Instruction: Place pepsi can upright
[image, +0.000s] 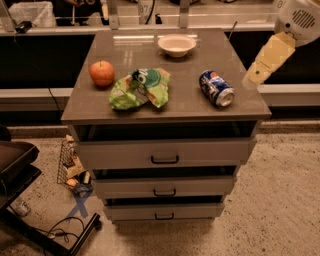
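Observation:
The pepsi can (216, 88) is dark blue with a red-white-blue logo and silver ends. It lies on its side near the right front of the grey cabinet top (200, 107), its silver end facing the front right. My gripper (252, 80) hangs at the right edge of the cabinet top, a short way to the right of the can and apart from it. It holds nothing that I can see. Its cream part slants down-left from the white arm housing (298, 17) at the top right.
A green chip bag (140, 87) lies in the middle of the top, a red apple (101, 73) to its left, a white bowl (176, 45) at the back. Three drawers (165, 152) sit below. A dark chair base (20, 170) and cables are on the floor at left.

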